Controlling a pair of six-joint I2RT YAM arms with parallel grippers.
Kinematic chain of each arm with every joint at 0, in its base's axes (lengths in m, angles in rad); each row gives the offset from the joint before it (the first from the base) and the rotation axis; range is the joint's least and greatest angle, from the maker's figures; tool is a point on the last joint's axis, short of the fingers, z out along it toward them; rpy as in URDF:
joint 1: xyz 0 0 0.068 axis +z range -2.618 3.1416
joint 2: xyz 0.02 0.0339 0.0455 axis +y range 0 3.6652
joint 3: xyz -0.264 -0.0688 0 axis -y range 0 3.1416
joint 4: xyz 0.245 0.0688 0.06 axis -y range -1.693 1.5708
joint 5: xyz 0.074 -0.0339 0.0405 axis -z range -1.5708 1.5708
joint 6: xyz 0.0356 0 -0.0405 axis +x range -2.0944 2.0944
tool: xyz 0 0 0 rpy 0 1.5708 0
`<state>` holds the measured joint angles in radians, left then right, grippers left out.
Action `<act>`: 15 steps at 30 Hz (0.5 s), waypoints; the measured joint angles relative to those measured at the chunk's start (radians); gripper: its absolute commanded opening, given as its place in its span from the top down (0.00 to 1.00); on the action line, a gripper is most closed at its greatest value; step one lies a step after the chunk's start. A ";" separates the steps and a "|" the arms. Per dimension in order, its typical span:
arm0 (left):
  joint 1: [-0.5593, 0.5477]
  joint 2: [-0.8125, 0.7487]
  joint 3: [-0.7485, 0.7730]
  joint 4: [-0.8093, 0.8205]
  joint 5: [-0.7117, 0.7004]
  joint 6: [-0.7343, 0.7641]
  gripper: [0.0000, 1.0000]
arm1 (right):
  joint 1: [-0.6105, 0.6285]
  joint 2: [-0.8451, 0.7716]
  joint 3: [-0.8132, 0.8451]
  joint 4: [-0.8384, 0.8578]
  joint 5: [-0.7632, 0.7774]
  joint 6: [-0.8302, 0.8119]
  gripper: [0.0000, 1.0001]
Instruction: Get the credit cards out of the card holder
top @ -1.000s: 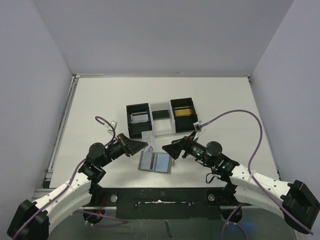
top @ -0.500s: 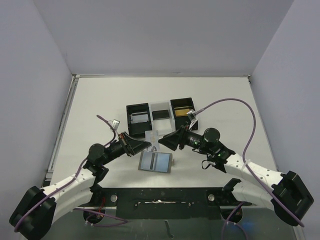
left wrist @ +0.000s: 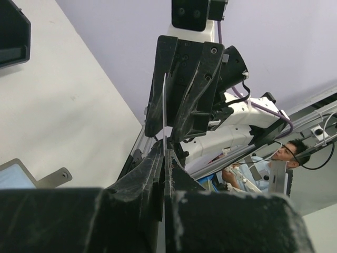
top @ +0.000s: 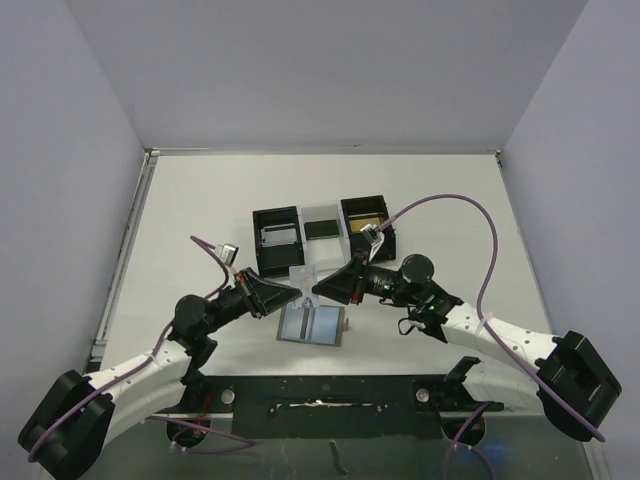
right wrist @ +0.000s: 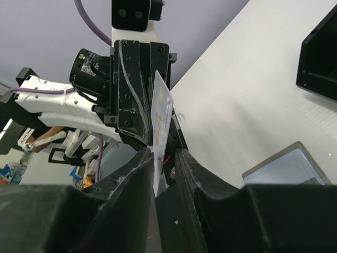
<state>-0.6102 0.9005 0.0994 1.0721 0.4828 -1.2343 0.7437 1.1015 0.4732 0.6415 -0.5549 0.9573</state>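
Now, top: right end effector (top: 320, 288) has swung in to meet left end effector (top: 294, 291) over the open card holder (top: 312, 324) on desk (top: 200, 200) | left wrist: left clamped on credit card (left wrist: 164, 105) | right wrist: right jaws narrowing round it, contact unclear; handover likely.

The card holder (top: 312, 325) is showing a blue-grey inside with a darker stripe down the middle, against the plain white table (top: 200, 200). The card (right wrist: 161, 113) is showing white with small yellow markings, while the tray (top: 277, 212) is showing black end compartments and a white middle one.
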 measured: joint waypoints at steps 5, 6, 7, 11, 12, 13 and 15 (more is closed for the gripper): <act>-0.004 -0.019 -0.001 0.002 -0.001 -0.003 1.00 | 0.015 -0.006 0.000 0.001 -0.014 0.006 0.79; -0.004 -0.020 -0.001 0.002 -0.001 -0.004 1.00 | 0.018 -0.006 0.000 0.001 -0.014 0.006 0.80; -0.004 -0.020 -0.001 0.002 -0.001 -0.007 1.00 | 0.020 -0.006 0.002 0.001 -0.014 0.006 0.81; -0.004 -0.025 -0.001 0.002 0.000 -0.012 1.00 | 0.032 -0.006 0.015 0.003 -0.013 0.012 0.82; -0.004 -0.026 -0.001 0.003 0.000 -0.014 1.00 | 0.037 -0.006 0.018 0.009 -0.013 0.014 0.82; -0.004 -0.026 -0.001 0.008 0.000 -0.016 1.00 | 0.039 -0.006 0.021 0.009 -0.012 0.016 0.84; -0.005 -0.026 -0.001 0.021 0.000 -0.020 1.00 | 0.045 -0.004 0.031 -0.005 -0.001 0.017 0.89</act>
<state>-0.6151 0.8742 0.0986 1.0935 0.4828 -1.2545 0.7887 1.0977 0.5041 0.6365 -0.5556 0.9745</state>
